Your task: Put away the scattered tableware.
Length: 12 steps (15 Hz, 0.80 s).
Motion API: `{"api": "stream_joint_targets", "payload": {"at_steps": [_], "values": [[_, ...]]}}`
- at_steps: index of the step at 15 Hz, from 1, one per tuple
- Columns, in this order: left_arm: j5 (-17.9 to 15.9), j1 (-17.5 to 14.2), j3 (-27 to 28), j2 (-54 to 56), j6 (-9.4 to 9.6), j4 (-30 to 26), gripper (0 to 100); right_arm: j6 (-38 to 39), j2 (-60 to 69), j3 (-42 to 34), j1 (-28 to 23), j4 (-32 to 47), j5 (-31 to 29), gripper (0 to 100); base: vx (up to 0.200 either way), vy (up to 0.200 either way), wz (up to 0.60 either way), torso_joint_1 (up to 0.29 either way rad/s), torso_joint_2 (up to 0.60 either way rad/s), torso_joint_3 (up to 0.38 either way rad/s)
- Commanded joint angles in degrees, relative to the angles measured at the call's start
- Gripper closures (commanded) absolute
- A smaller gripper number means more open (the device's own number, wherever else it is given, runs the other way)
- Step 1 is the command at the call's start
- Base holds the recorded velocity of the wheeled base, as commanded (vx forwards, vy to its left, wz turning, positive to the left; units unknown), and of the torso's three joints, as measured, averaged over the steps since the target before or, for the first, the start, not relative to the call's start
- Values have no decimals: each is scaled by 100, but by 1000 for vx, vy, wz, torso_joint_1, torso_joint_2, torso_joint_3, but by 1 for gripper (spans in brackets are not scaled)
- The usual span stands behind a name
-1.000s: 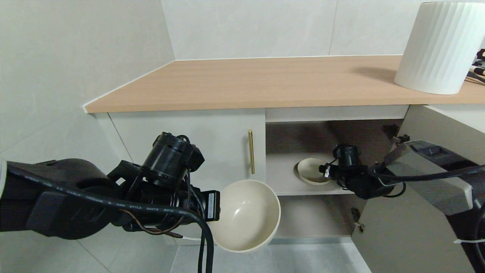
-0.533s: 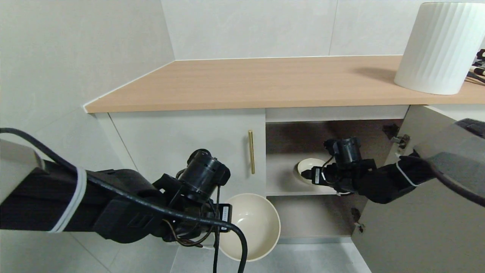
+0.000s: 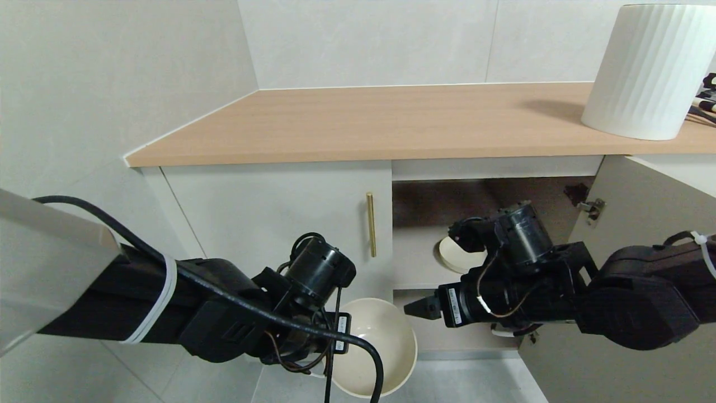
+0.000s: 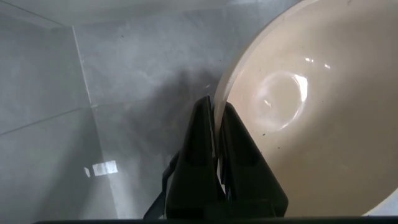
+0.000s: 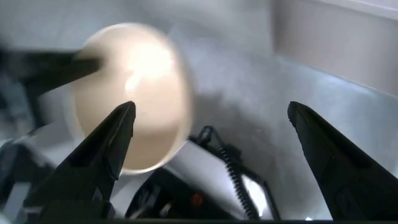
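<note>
Cream bowl (image 3: 380,347) lower in left hand (image 4: 214,124) (right hand (image 3: 419,308) now outside cupboard (image 3: 279,207))

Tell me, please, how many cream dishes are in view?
2: a bowl held by the left gripper before the cabinet, and a dish on its upper shelf. Others may be hidden inside.

Bright and even over the desk (image 3: 358,123) in the head view, with a soft shadow at picture-left of the white ribbed container (image 3: 643,67). Dim inside the open cabinet (image 3: 436,201). Small glare spots on the bowl (image 4: 311,112) in the left wrist view. Smeared with motion blur throughout the right wrist view.
</note>
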<state>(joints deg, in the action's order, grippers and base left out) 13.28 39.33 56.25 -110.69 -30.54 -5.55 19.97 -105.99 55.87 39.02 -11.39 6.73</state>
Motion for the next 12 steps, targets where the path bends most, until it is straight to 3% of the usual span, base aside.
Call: {"api": "stream_joint_targets", "payload": {"at_steps": [1, 5, 12], "values": [[26, 40, 0, 21, -5, -8, 100, -2, -71, -50, 202, 5, -5, 0, 0, 0, 0, 0, 0, 0], [123, 49, 0, 21, -5, -8, 100, 7, -572, -15, 448, -57, -638, 0, 0, 0, 0, 0, 0, 0], [123, 119, -17, 74, -5, -17, 100, 42, -880, 3, 475, -303, -699, 0, 0, 0, 0, 0, 0, 0]]}}
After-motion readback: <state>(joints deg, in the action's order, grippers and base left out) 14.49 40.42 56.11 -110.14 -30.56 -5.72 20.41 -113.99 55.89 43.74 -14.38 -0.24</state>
